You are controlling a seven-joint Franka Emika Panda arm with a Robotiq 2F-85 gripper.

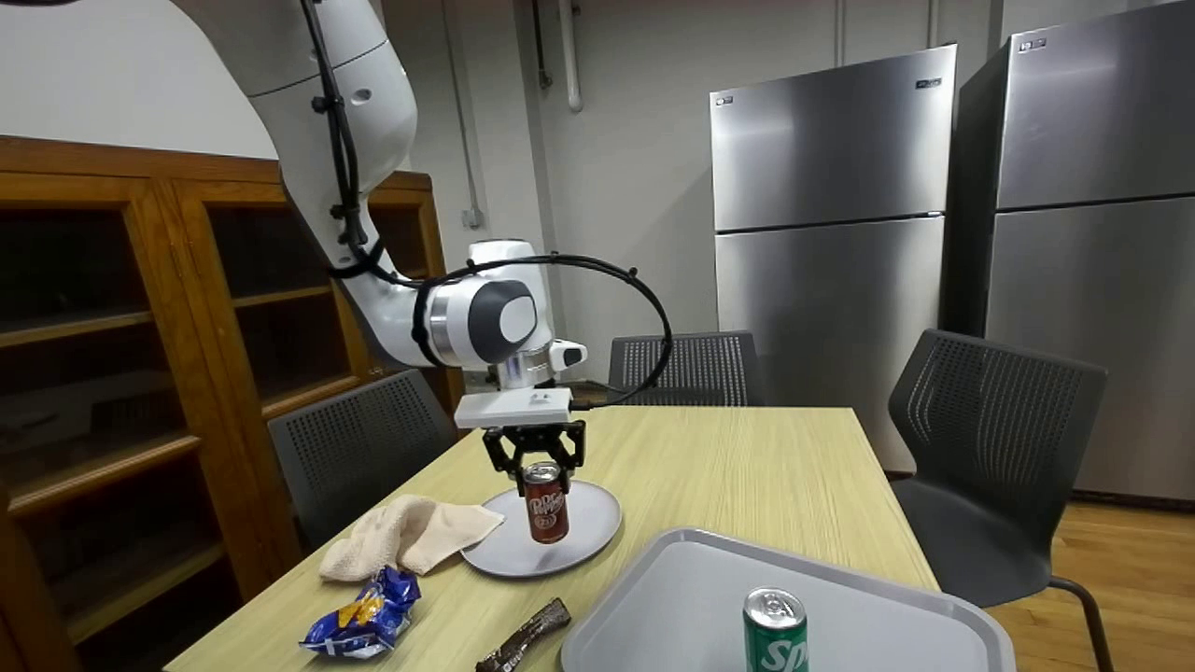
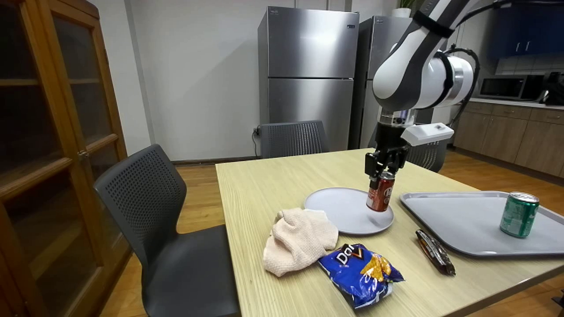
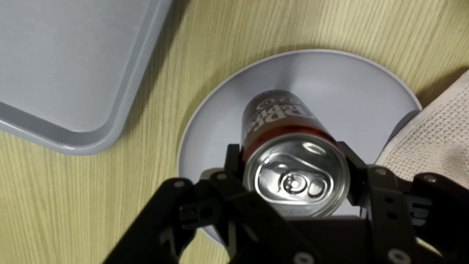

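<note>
A dark red Dr Pepper can (image 1: 546, 509) stands slightly tilted over the grey plate (image 1: 597, 523), between the black fingers of my gripper (image 1: 542, 480). Both fingers press against the can's sides near its top, so the gripper is shut on it. In the wrist view the can's silver lid (image 3: 296, 176) faces the camera, and the fingertips (image 3: 233, 157) flank it. Below it the plate (image 3: 351, 84) spreads out. Seen in an exterior view, the can (image 2: 380, 192) is over the plate's right part (image 2: 335, 207); whether its base touches the plate I cannot tell.
A beige cloth (image 2: 299, 240) overlaps the plate's edge. Near it lies a blue Doritos bag (image 2: 359, 273), with a dark wrapped bar (image 2: 434, 252) to its right. A grey tray (image 2: 458, 215) bears a green Sprite can (image 2: 520, 214). Chairs (image 2: 163, 220) stand around the table.
</note>
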